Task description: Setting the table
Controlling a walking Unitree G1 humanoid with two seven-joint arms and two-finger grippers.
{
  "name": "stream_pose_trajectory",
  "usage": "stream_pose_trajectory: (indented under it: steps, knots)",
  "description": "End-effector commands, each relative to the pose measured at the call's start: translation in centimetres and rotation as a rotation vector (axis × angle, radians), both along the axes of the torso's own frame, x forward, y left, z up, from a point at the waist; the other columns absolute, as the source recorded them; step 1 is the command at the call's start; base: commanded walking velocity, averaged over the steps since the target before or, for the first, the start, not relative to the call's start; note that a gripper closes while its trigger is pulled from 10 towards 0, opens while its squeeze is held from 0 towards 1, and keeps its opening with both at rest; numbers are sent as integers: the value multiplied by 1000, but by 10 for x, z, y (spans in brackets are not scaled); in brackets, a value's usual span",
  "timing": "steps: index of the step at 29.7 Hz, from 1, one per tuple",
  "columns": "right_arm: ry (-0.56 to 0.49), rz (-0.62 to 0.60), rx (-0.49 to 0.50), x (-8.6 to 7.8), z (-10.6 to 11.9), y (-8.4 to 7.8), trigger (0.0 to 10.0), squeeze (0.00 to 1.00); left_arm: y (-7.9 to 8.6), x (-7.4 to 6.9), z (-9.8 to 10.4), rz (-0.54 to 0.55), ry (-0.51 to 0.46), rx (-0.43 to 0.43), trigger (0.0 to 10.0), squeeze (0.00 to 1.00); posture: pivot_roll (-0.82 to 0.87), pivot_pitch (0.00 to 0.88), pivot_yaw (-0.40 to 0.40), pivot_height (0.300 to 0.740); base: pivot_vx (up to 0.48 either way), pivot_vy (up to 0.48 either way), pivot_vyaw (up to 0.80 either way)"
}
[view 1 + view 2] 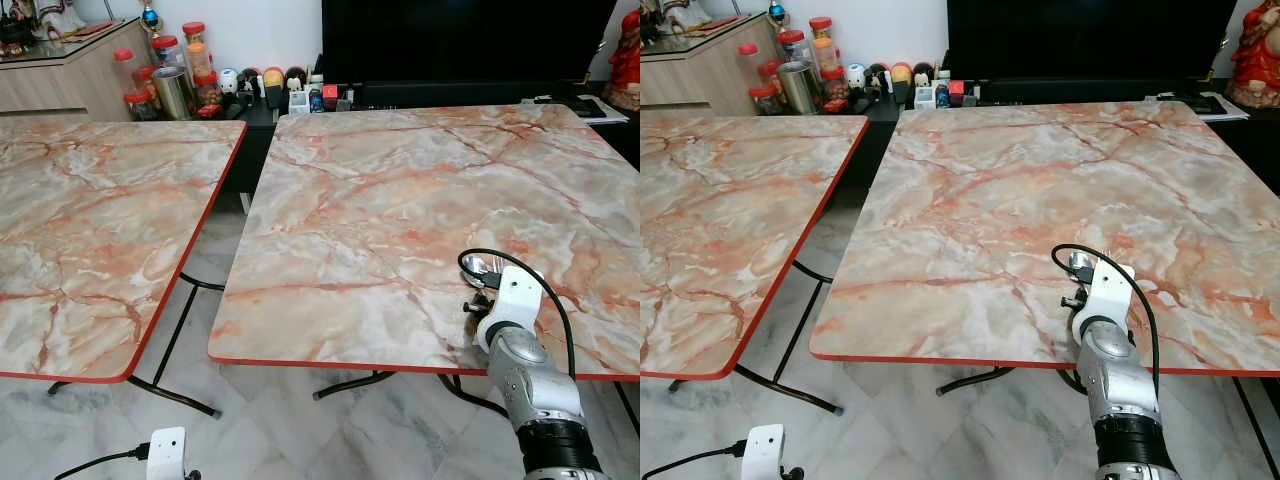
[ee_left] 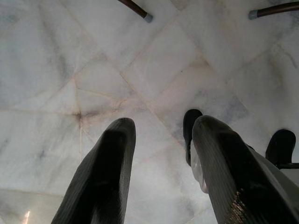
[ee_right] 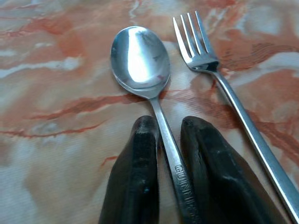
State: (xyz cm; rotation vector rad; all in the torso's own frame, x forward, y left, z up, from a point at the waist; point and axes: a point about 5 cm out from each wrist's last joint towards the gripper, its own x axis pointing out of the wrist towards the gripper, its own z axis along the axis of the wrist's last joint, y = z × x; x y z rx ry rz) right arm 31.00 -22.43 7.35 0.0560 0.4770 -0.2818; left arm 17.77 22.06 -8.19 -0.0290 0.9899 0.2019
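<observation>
A steel spoon (image 3: 140,60) lies on the marble-patterned table (image 1: 400,200), bowl up, near the front right edge. A steel fork (image 3: 233,102) lies right beside it, roughly parallel. My right gripper (image 3: 168,122) rests low on the table with its two black fingers open around the spoon's handle. From the head views the spoon's bowl (image 1: 478,266) peeks out beyond my right wrist (image 1: 515,300). My left gripper (image 2: 161,123) hangs by my side over the marble floor, open and holding nothing.
A second marble table (image 1: 100,200) stands to the left, with a floor gap between the two. Jars, tins and small figurines (image 1: 180,75) crowd the back, beside a dark TV (image 1: 460,40). Black table legs (image 1: 170,340) stand on the tiled floor.
</observation>
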Motion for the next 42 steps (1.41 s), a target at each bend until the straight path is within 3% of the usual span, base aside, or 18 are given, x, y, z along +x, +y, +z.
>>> stream_pose_trajectory:
  steps: [1,19,23,24,25,26,27,33,42]
  knots:
    - [22,40,15,2,-4,9,0,0,2,-1,0,17,12,-5,10000,0,-43,0,54,740,0,0,0]
    - [5,77,14,5,-3,14,0,0,4,-5,-2,44,13,-11,10000,0,-47,0,47,740,0,0,0]
    - [-21,102,18,7,0,18,0,0,7,-7,-2,55,9,-3,10000,0,-49,0,47,740,0,0,0]
    - [-74,122,-8,11,9,20,0,0,8,-7,-1,59,5,2,10000,0,-47,0,45,740,0,0,0]
    - [-111,128,-33,13,14,21,6431,0,8,-7,-1,61,4,4,10000,0,-46,0,45,740,0,0,0]
    - [-183,133,-48,18,26,22,10000,0,9,-6,-1,66,-1,11,10000,0,-46,0,45,740,0,0,0]
    - [-250,140,-49,21,36,25,10000,0,9,-6,-1,69,-5,14,10000,0,-46,0,44,740,0,0,0]
    - [-378,151,-62,29,58,30,10000,0,9,-6,-1,85,-9,4,10000,0,-36,0,35,740,0,51,0]
    - [-430,158,-75,30,65,34,10000,0,10,-4,0,105,-16,10,10000,0,-15,0,38,740,0,436,0]
